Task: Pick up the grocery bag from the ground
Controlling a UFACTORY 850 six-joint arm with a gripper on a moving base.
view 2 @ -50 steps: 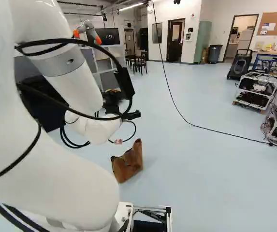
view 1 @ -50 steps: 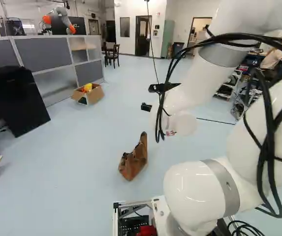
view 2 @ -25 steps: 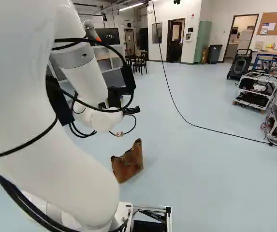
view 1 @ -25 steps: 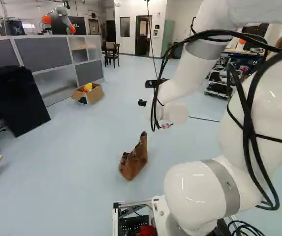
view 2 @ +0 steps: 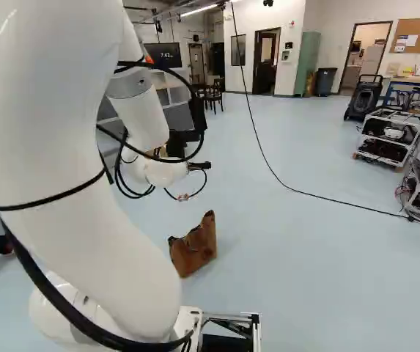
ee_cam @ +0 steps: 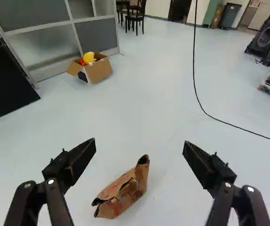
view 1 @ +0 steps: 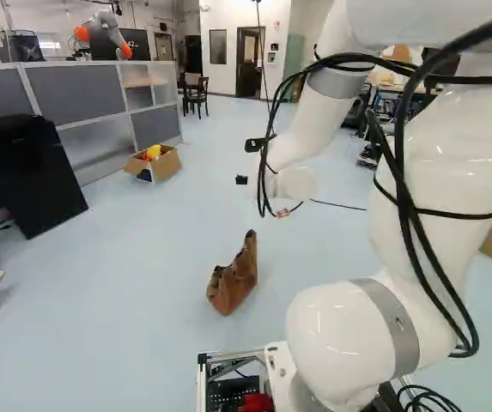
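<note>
A brown grocery bag (view 1: 233, 279), creased and scuffed, stands on the pale blue-gray floor, one end rising to a peak. Seen from above, its mouth gapes narrowly between crumpled edges, the other end sagging low.

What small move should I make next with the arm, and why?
Probably tip the gripper further down toward the brown bag, then ease lower. Its fingers are open and the bag shows between them, but it stands on the floor, well beneath the gripper, whose view reaches ahead to the cardboard box.
</note>
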